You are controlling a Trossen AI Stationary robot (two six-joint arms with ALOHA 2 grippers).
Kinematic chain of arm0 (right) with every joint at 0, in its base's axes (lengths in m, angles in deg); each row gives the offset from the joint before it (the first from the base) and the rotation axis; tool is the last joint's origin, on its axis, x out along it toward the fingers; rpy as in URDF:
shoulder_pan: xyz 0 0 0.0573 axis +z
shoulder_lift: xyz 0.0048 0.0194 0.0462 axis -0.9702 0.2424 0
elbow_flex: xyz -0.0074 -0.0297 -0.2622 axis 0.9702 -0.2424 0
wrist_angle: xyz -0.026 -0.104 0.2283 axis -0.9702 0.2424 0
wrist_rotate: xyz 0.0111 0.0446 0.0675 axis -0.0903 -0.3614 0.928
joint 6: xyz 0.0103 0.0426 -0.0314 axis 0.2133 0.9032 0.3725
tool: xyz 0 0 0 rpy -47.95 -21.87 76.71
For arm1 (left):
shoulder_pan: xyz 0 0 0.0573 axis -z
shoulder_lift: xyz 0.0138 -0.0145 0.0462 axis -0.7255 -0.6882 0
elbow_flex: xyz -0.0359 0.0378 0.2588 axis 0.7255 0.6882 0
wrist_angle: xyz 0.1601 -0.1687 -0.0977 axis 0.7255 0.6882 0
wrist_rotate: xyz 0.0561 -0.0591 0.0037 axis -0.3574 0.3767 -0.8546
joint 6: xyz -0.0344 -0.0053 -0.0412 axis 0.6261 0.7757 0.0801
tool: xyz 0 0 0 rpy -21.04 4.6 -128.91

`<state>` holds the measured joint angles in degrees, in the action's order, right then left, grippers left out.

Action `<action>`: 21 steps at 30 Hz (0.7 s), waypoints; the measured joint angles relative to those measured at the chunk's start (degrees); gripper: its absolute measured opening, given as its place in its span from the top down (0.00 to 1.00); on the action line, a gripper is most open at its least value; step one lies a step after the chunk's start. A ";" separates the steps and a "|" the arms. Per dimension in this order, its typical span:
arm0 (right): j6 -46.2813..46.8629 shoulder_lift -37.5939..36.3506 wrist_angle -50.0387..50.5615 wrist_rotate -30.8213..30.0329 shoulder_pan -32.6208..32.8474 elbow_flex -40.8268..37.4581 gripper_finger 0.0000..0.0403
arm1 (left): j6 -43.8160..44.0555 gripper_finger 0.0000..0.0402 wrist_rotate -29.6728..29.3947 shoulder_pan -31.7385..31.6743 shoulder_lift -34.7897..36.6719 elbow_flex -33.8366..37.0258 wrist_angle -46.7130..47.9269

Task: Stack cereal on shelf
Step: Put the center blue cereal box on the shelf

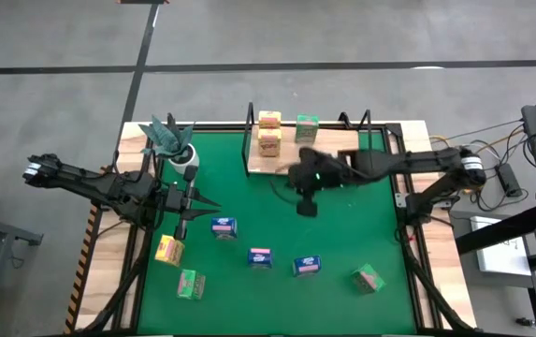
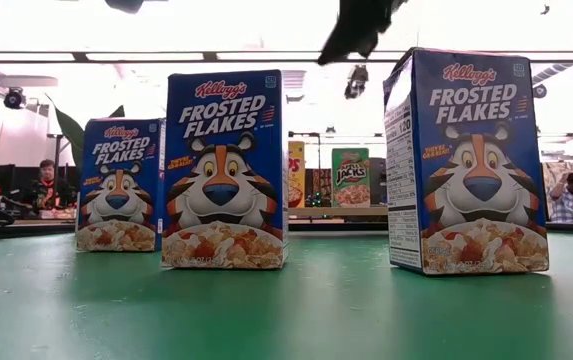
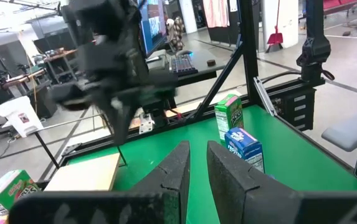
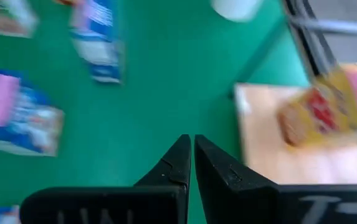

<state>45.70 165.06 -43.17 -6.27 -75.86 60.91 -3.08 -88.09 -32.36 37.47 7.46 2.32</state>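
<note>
On the far side of the green mat [image 1: 277, 253] stands the shelf [image 1: 282, 161], a light wooden board in a thin black wire frame, and every place here is told from it. Two yellow-orange cereal boxes [image 1: 268, 133] sit on its left part, one close behind the other, with a green cereal box [image 1: 307, 128] beside them toward the right. Just in front of the shelf, over the mat, the right hand [image 1: 306, 202] hangs with its two dark fingers [image 4: 178, 163] pressed together and nothing between them. Nearer the front of the mat than the shelf, three blue cereal boxes [image 1: 259, 256] stand upright in a loose row; the low view shows them as Frosted Flakes [image 2: 225, 170]. A second green box [image 1: 368, 278] lies to the right of that row, well apart from the shelf. Off to the shelf's left, a white pot with a teal plant [image 1: 174, 143] stands at the mat's edge, and the left hand [image 1: 204, 199] waits in front of the pot, its fingers [image 3: 231, 177] nearly closed with a narrow gap and holding nothing. Farther forward on that side lie a third yellow-orange box [image 1: 168, 250] and a third green box [image 1: 190, 284]
</note>
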 joint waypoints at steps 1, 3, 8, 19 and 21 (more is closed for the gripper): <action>0.85 -0.05 -0.70 0.05 1.73 -0.04 0.97 | 0.00 0.90 0.02 0.02 0.00 0.00 0.00; 1.43 0.02 -3.01 0.06 5.29 -0.07 0.97 | 0.00 0.90 0.00 0.02 -0.01 0.00 0.00; 0.00 2.17 -10.13 -0.15 11.35 -0.07 0.97 | 0.00 0.90 0.02 0.02 0.00 0.00 -0.04; 5.75 8.69 -15.36 -0.42 14.81 0.04 0.96 | -4.39 0.90 0.00 0.02 0.04 0.00 -0.55; 7.14 10.00 -16.51 -0.42 15.34 0.04 0.93 | -5.93 0.90 0.00 0.01 0.04 0.00 -0.75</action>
<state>52.83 175.06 -59.67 -6.69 -60.52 60.95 -9.01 -88.09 -32.35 37.51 7.46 1.56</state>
